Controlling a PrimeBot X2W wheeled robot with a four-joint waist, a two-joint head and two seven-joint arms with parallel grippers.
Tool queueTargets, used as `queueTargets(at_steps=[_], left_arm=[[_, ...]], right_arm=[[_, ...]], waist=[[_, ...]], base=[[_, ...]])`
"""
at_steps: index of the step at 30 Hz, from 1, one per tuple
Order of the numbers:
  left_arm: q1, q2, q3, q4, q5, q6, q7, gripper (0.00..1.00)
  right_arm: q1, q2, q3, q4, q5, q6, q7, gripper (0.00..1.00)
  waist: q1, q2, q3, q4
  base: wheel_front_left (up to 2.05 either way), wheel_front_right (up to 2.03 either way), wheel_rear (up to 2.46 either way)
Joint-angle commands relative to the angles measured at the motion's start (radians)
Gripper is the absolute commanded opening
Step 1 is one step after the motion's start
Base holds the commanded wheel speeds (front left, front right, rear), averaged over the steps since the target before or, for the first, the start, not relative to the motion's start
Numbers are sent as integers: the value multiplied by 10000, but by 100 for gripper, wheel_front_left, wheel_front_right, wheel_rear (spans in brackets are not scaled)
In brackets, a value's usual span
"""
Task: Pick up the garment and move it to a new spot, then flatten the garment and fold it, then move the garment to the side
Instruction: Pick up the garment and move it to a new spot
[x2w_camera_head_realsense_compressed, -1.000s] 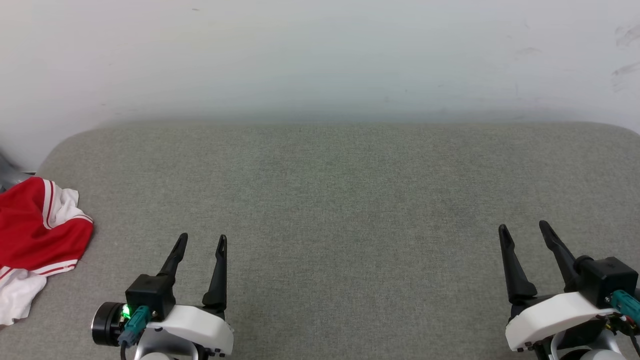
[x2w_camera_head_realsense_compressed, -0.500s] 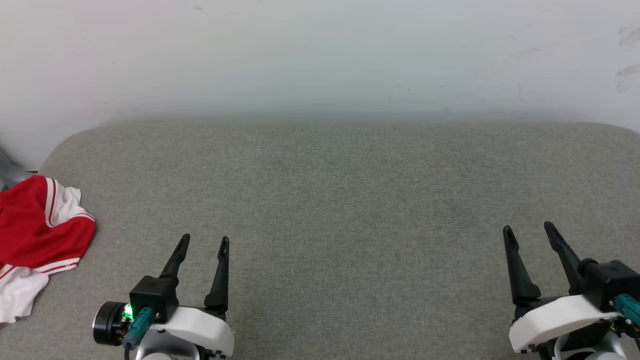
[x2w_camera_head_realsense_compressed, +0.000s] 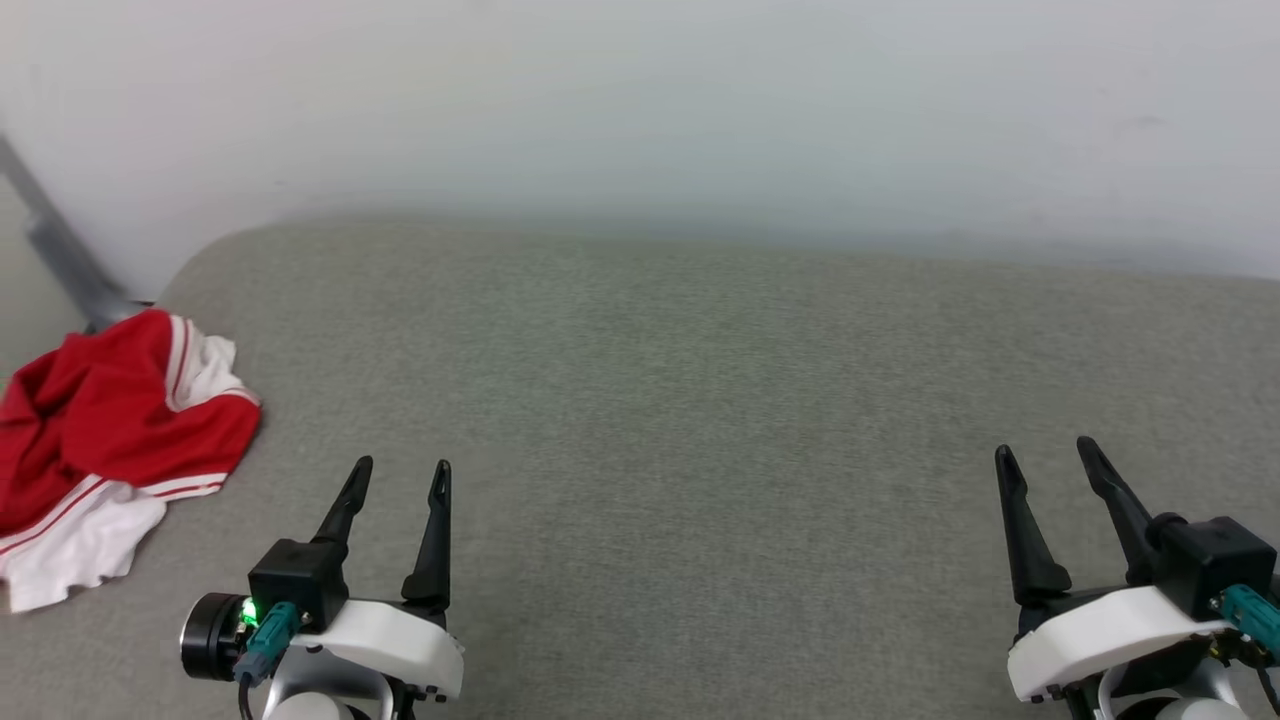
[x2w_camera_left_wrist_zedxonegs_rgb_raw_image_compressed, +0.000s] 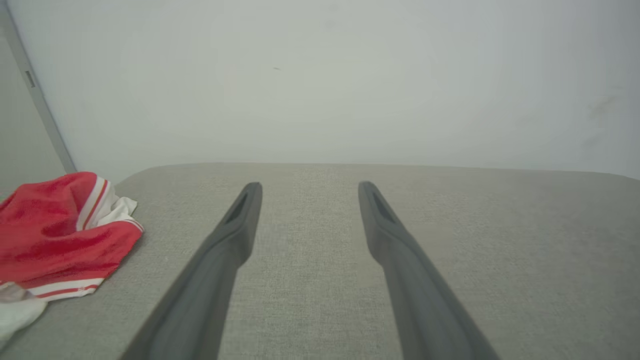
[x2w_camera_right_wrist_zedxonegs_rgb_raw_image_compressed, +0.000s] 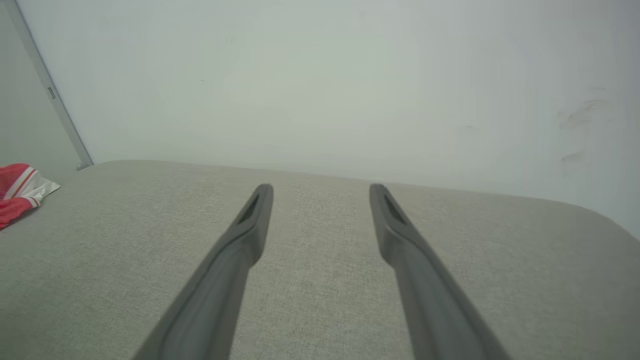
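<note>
The garment (x2w_camera_head_realsense_compressed: 110, 440) is a crumpled red heap with white sleeves and red-white striped trim, lying at the far left end of the grey cushioned surface (x2w_camera_head_realsense_compressed: 700, 400). It also shows in the left wrist view, garment (x2w_camera_left_wrist_zedxonegs_rgb_raw_image_compressed: 60, 235), and at the left edge of the right wrist view, garment (x2w_camera_right_wrist_zedxonegs_rgb_raw_image_compressed: 17, 192). My left gripper (x2w_camera_head_realsense_compressed: 400, 468) hovers well above the surface at the near left, open and empty, a short way right of the garment. My right gripper (x2w_camera_head_realsense_compressed: 1045, 452) stands open and empty at the near right, far from it.
A white wall (x2w_camera_head_realsense_compressed: 640, 100) rises right behind the surface. A grey metal bar (x2w_camera_head_realsense_compressed: 60, 250) leans at the far left corner, just behind the garment. The surface has rounded back corners.
The head camera has turned left, so the garment now shows more fully and further right in the picture. Both grippers stay open and hold the same stance.
</note>
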Motion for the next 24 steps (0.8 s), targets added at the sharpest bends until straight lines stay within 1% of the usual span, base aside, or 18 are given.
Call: queueTargets(at_steps=[1,11,17,22,24], left_arm=[[-128,-6,47,20,24,25,-27,100],[-262,-63,116,-59,30,96,-27,100],[-378,-64,135,-54,67,45,-27,100],[-366,-75,288,-98,47,114,-27,100],[-334,-77,383,-121,15,136,-27,100]], right_arm=[[-105,31,50,-76,-4,-3,4,100],[-260,26,235,-197,-280,-5,99,100],[-360,26,393,-277,-429,-5,214,100],[-460,25,478,-386,-647,-5,305,100],[-473,25,519,-422,-569,-5,325,100]], waist=[[0,-1,31,339],[0,-1,219,2010],[0,-1,328,2998],[0,-1,370,3682],[0,-1,371,3915]], base=[[0,0,0],[0,0,0],[0,0,0],[0,0,0],[0,0,0]])
